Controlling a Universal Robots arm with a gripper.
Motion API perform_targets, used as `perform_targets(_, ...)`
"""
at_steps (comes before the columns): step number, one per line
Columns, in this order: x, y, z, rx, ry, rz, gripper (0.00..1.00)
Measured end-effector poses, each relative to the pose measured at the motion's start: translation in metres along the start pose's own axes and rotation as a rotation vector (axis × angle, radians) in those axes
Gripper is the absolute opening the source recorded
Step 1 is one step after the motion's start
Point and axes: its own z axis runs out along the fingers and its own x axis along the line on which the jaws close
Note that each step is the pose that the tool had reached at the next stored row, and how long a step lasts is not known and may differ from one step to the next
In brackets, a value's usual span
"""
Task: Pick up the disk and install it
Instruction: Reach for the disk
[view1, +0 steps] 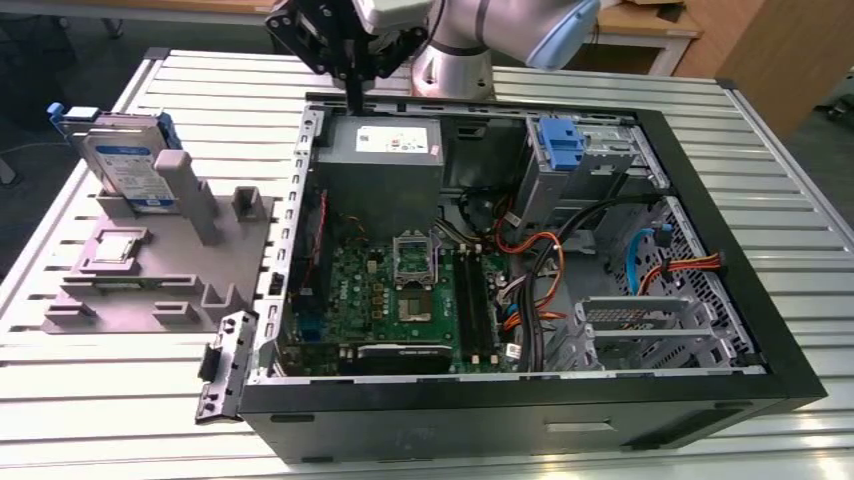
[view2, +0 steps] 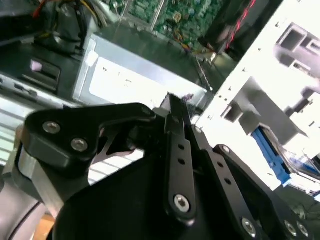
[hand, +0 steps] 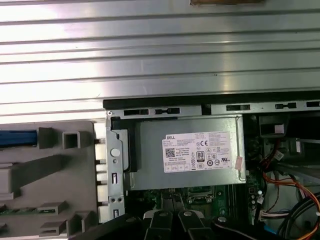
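I note the disk (view1: 130, 165) standing in the fixture (view1: 147, 270), at the exterior view's left of the case (view1: 534, 400). Power supply (view1: 380, 150) inside it, far corner.

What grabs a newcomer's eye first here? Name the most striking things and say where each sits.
The open computer case dominates the middle of the table, its green circuit board and orange cables laid bare. The black gripper hangs, holding nothing, above the grey power supply box at the case's far edge in the exterior view. At the exterior view's left, the disk stands upright in a grey holder.
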Motion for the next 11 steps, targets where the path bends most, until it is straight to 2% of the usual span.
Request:
perform_targets(2,0.0086,0.0009,0.0,0.0,0.0,0.0,0.1)
perform_targets(6,0.0175,0.0029,0.0001,0.0001,0.0001,0.0,0.1)
perform_targets(11,0.0353,0.0058,0.0003,0.0002,0.0014,0.0,0.1)
